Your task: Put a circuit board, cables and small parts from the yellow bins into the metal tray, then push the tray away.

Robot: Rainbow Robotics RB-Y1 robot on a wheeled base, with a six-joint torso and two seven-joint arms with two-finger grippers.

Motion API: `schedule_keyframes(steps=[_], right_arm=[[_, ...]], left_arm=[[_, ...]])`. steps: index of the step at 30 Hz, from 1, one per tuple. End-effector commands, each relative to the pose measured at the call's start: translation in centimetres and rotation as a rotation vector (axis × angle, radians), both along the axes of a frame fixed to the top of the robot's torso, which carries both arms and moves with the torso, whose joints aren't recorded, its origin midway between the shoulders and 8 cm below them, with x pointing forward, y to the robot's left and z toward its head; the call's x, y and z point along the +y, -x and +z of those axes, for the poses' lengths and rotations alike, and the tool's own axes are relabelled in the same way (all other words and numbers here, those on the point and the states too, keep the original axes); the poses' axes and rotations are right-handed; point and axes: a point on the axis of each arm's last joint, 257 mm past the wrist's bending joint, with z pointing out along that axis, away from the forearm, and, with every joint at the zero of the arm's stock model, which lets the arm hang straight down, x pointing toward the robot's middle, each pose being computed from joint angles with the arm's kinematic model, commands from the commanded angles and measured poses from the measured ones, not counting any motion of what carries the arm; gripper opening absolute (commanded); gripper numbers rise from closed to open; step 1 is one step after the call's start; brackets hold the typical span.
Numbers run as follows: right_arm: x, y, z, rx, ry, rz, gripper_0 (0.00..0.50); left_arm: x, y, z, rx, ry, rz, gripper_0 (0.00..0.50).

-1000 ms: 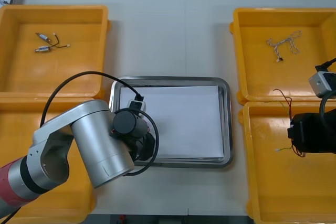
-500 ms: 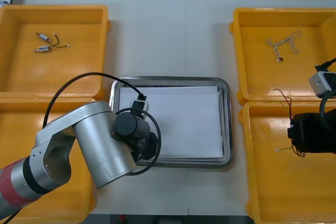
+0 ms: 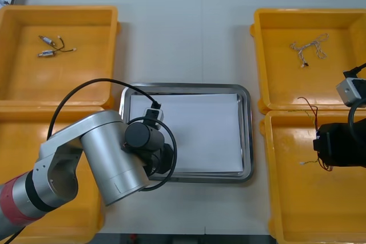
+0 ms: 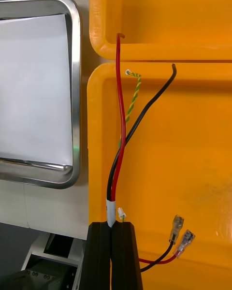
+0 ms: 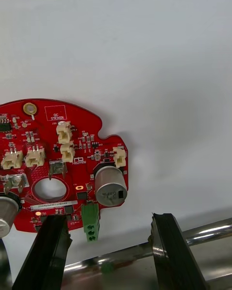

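A round red circuit board (image 5: pixel 58 169) lies flat on the white inside of the metal tray (image 5: pixel 208 229), by its near left corner. My left gripper (image 5: pixel 108 246) stands open around the board's near edge, and its left finger (image 5: pixel 46 253) overlaps that edge. In the front view the left wrist (image 3: pixel 143 138) covers that corner of the tray (image 3: pixel 247 135). My right gripper (image 4: pixel 114 228) hangs over the near right yellow bin (image 3: pixel 303 204), shut on a red and black cable (image 4: pixel 121 140). A thin yellow-green cable (image 4: pixel 134 96) runs up beside it.
The far left bin (image 3: pixel 23 78) holds small metal parts (image 3: pixel 48 47) with thin wires. A pale cable bundle (image 3: pixel 309 47) lies in the far right bin (image 3: pixel 269 55). The left arm covers much of the near left bin (image 3: pixel 17 135). Bare table lies beyond the tray.
My left gripper has opened and let go of the circuit board, which now rests on the tray. The left wrist shifted slightly right. The right arm has not moved.
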Motion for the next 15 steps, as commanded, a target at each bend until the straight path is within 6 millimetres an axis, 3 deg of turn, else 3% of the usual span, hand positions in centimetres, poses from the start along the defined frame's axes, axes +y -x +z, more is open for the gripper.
schedule_keyframes(steps=[1,6,15], right_arm=[[-0.7,-0.4,1.5,-0.061,0.069,0.049,0.000],[-0.7,-0.4,1.5,-0.061,0.069,0.049,0.000],[-0.7,-0.4,1.5,-0.061,0.069,0.049,0.000]], left_arm=[[-1.2,0.3,3.7,-0.022,0.060,0.013,0.500],[-2.0,1.2,6.1,-0.023,0.124,-0.020,0.500],[-1.3,0.8,10.4,-0.043,0.193,-0.031,0.500]])
